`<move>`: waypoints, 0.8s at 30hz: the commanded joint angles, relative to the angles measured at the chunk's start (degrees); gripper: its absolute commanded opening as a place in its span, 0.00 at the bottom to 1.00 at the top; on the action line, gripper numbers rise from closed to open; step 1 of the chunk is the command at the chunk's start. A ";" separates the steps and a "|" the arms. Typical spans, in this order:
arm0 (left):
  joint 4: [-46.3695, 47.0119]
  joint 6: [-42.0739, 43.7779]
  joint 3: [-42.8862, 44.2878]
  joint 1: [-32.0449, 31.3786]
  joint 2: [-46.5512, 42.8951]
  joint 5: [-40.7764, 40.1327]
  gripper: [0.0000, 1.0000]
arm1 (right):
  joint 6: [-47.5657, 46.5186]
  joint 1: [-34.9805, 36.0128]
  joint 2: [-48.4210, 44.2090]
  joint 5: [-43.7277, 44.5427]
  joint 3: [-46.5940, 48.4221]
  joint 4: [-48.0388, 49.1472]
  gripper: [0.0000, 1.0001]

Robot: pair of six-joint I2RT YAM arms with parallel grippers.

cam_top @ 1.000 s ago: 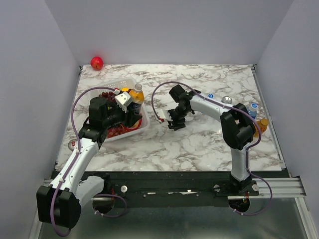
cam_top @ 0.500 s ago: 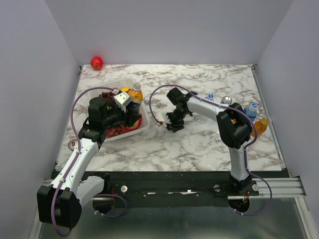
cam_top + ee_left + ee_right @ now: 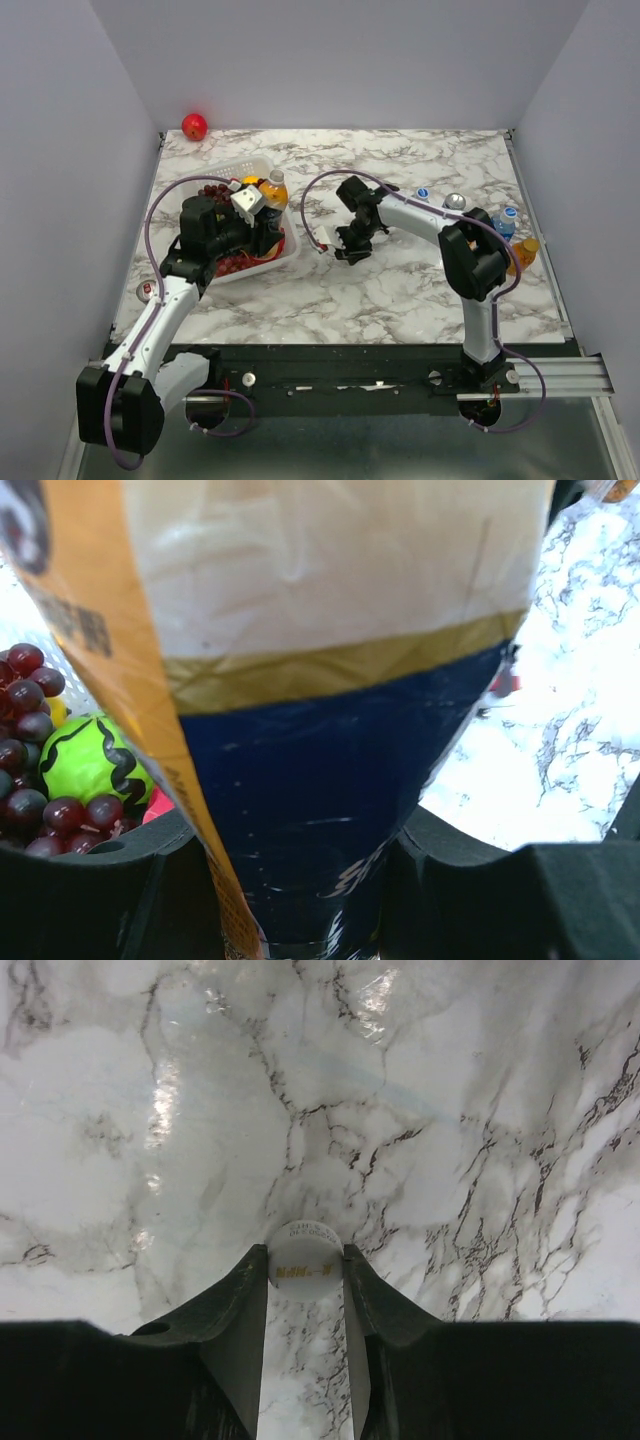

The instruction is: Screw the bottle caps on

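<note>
Tabletop [image 3: 400, 290] of veined white marble pattern, grey walls [image 3: 330, 60] on three sides

Grey-veined white marble tabletop [image 3: 400, 290]. White slatted plastic basket [image 3: 240, 165] with dark red grapes [image 3: 215, 188] inside. Orange-drink plastic bottle with a pale cap [image 3: 274, 190], upright at the basket's right end, against the black left end effector [image 3: 262, 232]. Black right end effector [image 3: 343, 252], low over the tabletop just right of the basket. Red ball [image 3: 194, 126], beyond the basket's far side. Small blue round cap [image 3: 422, 192] and grey dome [image 3: 455, 201], well right of the basket.
</note>
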 commanded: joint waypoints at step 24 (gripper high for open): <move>-10.58 30.94 4.84 -17.88 8.31 8.59 0.00 | 3.32 -0.65 -33.90 -22.43 21.59 -26.01 0.35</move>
